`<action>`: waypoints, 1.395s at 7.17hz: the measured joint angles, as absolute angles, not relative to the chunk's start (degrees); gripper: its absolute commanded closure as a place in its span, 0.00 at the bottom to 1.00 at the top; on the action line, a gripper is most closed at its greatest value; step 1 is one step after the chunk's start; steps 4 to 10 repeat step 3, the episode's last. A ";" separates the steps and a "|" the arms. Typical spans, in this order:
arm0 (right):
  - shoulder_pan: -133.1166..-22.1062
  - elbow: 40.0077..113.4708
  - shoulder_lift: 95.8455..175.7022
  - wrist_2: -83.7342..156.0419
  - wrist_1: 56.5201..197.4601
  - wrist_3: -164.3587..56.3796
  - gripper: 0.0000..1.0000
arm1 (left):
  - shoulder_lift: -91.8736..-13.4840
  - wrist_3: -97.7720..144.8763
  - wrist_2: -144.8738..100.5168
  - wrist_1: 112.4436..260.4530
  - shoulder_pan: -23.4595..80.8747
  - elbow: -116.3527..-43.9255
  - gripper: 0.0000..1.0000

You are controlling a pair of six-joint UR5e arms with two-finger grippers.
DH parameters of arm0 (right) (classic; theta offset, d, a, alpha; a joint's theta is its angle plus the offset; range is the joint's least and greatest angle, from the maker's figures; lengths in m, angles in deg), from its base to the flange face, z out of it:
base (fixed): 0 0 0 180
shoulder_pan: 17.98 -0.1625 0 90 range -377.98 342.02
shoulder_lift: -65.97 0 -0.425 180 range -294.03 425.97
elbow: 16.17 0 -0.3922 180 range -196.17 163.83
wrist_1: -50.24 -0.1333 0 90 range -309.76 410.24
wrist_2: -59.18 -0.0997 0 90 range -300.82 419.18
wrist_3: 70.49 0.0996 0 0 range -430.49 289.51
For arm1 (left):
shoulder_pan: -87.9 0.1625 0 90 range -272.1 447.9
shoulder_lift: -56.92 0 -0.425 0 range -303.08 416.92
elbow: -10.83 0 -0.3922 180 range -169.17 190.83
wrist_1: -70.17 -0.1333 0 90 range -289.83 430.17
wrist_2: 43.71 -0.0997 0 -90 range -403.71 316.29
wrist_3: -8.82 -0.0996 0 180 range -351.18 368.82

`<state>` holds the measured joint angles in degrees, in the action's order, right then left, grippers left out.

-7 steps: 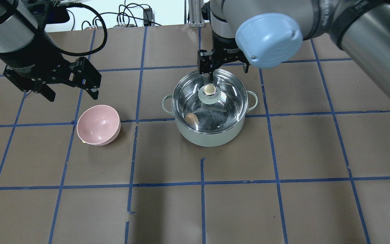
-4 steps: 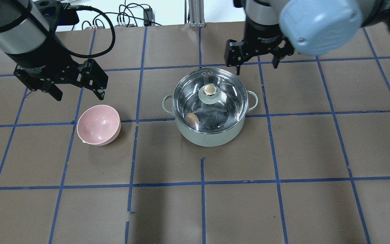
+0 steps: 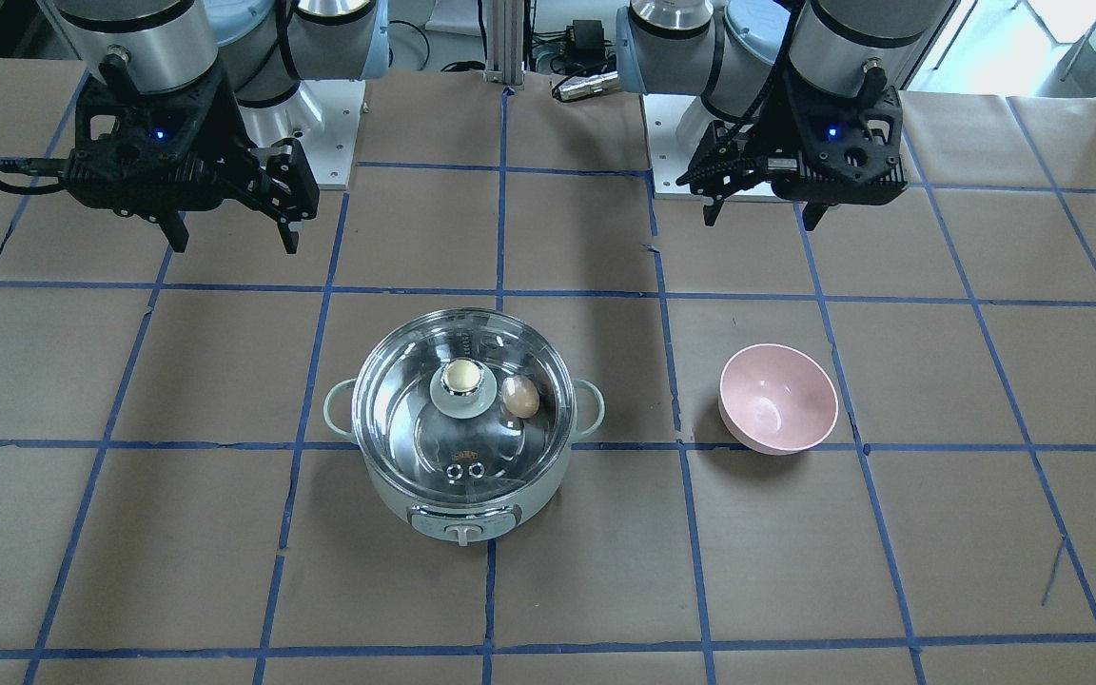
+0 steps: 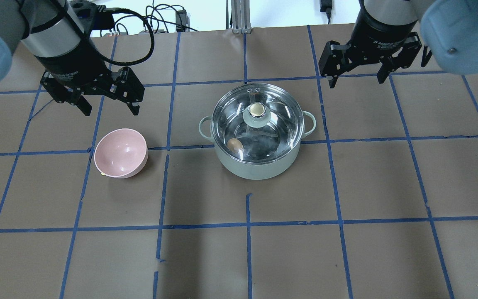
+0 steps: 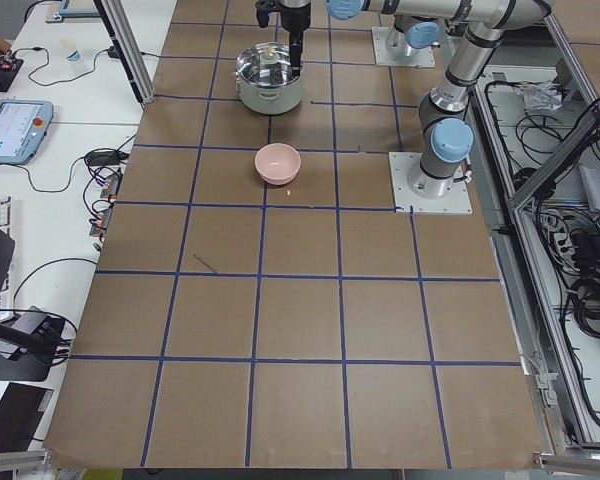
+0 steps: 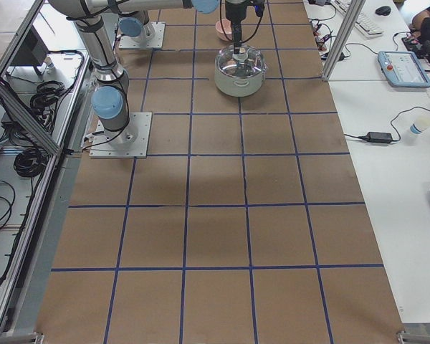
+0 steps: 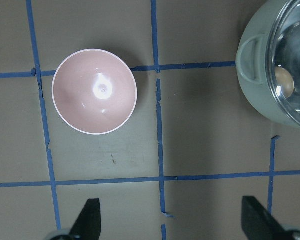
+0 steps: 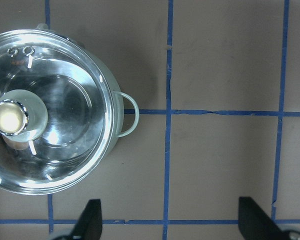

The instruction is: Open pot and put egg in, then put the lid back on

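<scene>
The mint-green pot stands mid-table with the clear glass lid seated on it, its beige-gold knob on top. The light-brown egg lies inside the pot, seen through the glass. It also shows in the front view and the left wrist view. My right gripper is open and empty, raised behind and to the right of the pot. My left gripper is open and empty, above the table behind the pink bowl. The pot and lid show in the right wrist view.
A pink bowl sits empty left of the pot, also in the left wrist view. Blue tape lines grid the brown table. Robot bases and cables lie at the table's far edge.
My right gripper has lifted off the lid's knob and moved away to the right and back. My left gripper has shifted a little right. The lid stays on the pot.
</scene>
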<state>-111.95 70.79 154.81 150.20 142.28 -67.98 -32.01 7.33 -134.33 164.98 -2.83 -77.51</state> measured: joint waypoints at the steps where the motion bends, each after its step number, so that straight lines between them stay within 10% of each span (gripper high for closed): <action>1: -111.88 70.81 154.82 148.54 142.34 -67.46 0.01 | -32.82 7.17 -134.36 164.91 -2.78 -76.56 0.00; 10: -111.78 70.82 154.82 147.55 141.93 -67.36 0.01 | -34.29 7.08 -134.50 164.77 -2.39 -73.88 0.00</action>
